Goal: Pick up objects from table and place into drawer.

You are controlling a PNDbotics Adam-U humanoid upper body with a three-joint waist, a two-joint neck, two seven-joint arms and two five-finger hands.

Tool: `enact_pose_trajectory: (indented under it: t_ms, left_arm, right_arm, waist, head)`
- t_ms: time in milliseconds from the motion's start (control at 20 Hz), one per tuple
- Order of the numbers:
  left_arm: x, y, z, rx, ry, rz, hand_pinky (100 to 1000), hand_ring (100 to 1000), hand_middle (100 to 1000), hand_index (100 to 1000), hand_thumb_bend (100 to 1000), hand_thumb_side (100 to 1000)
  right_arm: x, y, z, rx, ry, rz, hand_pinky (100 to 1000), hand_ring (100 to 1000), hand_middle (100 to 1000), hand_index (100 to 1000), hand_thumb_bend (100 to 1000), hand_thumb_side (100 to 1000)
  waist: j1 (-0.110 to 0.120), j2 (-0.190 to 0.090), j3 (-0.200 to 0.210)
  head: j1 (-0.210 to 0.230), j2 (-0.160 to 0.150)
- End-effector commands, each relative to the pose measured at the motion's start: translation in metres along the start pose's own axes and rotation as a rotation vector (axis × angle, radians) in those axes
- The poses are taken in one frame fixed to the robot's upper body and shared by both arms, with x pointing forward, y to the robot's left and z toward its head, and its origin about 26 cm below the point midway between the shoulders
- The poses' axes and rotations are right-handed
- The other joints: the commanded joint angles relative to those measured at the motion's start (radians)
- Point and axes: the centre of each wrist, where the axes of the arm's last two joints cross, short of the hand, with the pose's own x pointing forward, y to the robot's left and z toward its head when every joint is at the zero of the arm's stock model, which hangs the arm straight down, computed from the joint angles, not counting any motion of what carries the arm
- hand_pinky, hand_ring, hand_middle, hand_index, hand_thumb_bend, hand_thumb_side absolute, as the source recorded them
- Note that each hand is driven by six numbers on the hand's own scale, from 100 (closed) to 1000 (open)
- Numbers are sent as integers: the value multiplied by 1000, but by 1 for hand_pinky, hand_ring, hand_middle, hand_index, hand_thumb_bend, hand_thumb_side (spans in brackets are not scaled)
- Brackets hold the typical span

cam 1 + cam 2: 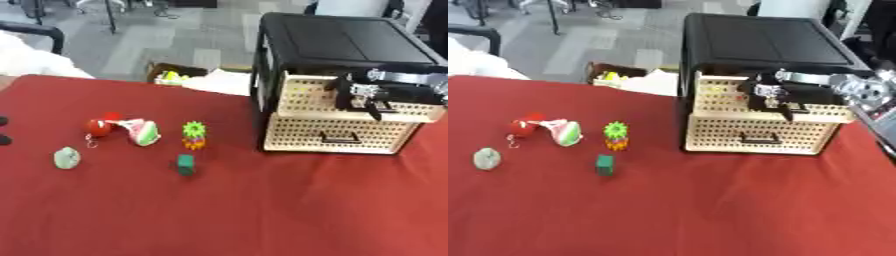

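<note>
Currently the right robot hand curls its fingers at the upper drawer of a black cabinet, apparently opening it. Five small toys lie well apart from it on the red tabletop, none picked up. Next, pull the drawer out; no left hand shows.

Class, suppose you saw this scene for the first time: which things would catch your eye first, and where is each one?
The black drawer cabinet with pale perforated drawers stands at the right on the red tablecloth, and the robot's right hand is at its upper drawer. To the left lies a cluster of small toys, among them a red ball, a green-topped pineapple toy and a dark green block.
</note>
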Motion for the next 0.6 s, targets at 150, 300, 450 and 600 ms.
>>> enact_pose_trajectory:
  t_ms: [150,300,450,600]
  left_arm:
    - [6,2,-2,2,-29,-3,451,564,565,831,100,980]
    - [6,2,-2,0,-30,-2,452,564,565,831,100,980]
    - [6,2,-2,-2,-29,-1,452,564,565,831,100,980]
    - [6,2,-2,-1,-29,-3,452,565,566,831,100,978]
  right_arm:
    - [4,-5,12,73,7,-5,266,685,793,901,100,1000]
    - [16,-3,13,119,-31,-19,256,677,784,899,100,1000]
    - [29,-1,17,156,-77,-36,237,662,760,894,100,1000]
    - [49,1,25,194,-153,-58,219,644,727,883,100,1000]
  waist:
    - [7,-19,-3]
    - [6,-21,-3]
    - [5,-23,-4]
    - [5,-26,-4]
  head:
    - [1,-3]
    - [1,-3]
    - [2,-1]
    - [5,1]
